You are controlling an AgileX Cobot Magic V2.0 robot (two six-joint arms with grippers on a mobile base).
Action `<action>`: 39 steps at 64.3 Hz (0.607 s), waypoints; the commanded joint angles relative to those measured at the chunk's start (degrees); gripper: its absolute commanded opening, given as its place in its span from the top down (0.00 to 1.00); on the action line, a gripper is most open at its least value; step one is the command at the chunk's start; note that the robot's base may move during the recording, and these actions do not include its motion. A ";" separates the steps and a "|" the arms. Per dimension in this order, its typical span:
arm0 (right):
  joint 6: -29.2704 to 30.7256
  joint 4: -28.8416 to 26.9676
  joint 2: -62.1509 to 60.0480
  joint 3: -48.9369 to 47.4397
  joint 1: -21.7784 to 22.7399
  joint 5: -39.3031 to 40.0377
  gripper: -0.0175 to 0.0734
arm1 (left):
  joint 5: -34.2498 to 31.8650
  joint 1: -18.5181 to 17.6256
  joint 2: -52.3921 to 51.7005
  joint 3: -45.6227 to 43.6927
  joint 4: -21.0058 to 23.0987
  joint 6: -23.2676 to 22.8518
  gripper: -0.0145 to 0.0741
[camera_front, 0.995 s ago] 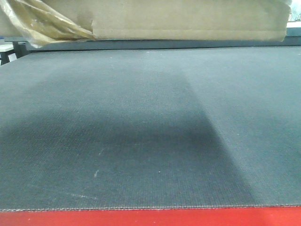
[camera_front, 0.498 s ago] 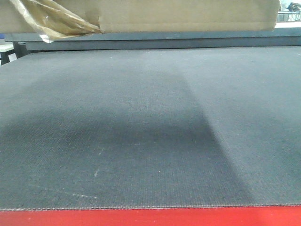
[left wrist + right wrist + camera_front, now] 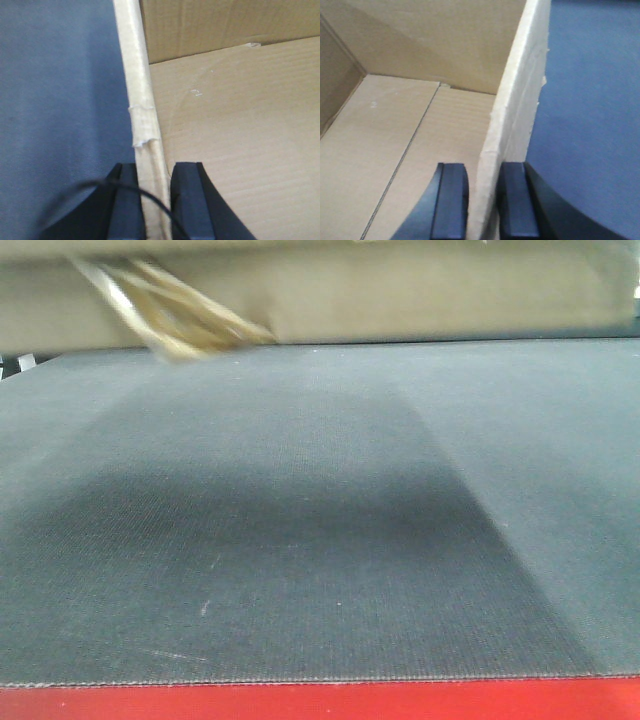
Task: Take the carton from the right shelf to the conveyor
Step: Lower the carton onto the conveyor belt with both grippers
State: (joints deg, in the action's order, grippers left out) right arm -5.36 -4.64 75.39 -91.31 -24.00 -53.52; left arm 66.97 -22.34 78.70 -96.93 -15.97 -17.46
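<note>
The brown carton (image 3: 420, 290) hangs blurred across the top of the front view, just above the far part of the conveyor (image 3: 300, 520), a dark grey belt. My left gripper (image 3: 156, 200) is shut on the carton's left wall (image 3: 139, 90), one finger inside and one outside. In the same way my right gripper (image 3: 484, 200) is shut on the right wall (image 3: 520, 95). Both wrist views look down into the open carton (image 3: 240, 130), whose floor (image 3: 410, 135) is bare cardboard, with the belt (image 3: 590, 125) beside it. The right shelf is out of view.
A red edge strip (image 3: 320, 703) runs along the belt's near side. Loose strips of yellowish tape (image 3: 180, 315) dangle from the carton's lower left edge. A black cable (image 3: 90, 187) crosses my left gripper's fingers.
The carton rose slightly, then dropped lower in the front view and is now blurred with motion. It now covers the dark frame behind the belt. The dangling tape swung to the right.
</note>
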 commanded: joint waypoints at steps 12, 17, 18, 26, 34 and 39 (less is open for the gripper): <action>1.37 1.17 9.77 -0.53 4.30 8.16 0.88 | -9.36 0.44 9.39 -0.22 -1.24 0.73 0.86; 1.37 1.32 12.83 -0.53 4.82 9.73 0.88 | -10.27 0.44 12.44 -0.22 -1.24 0.73 0.86; 1.37 1.32 13.41 -0.53 4.91 9.93 0.88 | -10.59 0.44 12.96 -0.22 -1.24 0.73 0.86; 1.49 2.04 18.05 -0.53 5.08 11.28 0.88 | -12.54 0.57 16.72 -0.22 -1.42 0.73 0.86; 1.49 2.73 21.00 -0.53 5.08 13.14 0.88 | -14.60 1.34 19.72 -0.22 -1.56 0.47 0.86; 1.49 2.97 21.72 -0.53 5.08 14.12 0.88 | -15.37 2.16 20.81 -0.22 -1.56 0.34 0.85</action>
State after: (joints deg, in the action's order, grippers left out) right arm -3.33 -1.99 96.80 -91.31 -19.06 -43.75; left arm 54.25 -20.52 99.07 -96.93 -18.17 -17.35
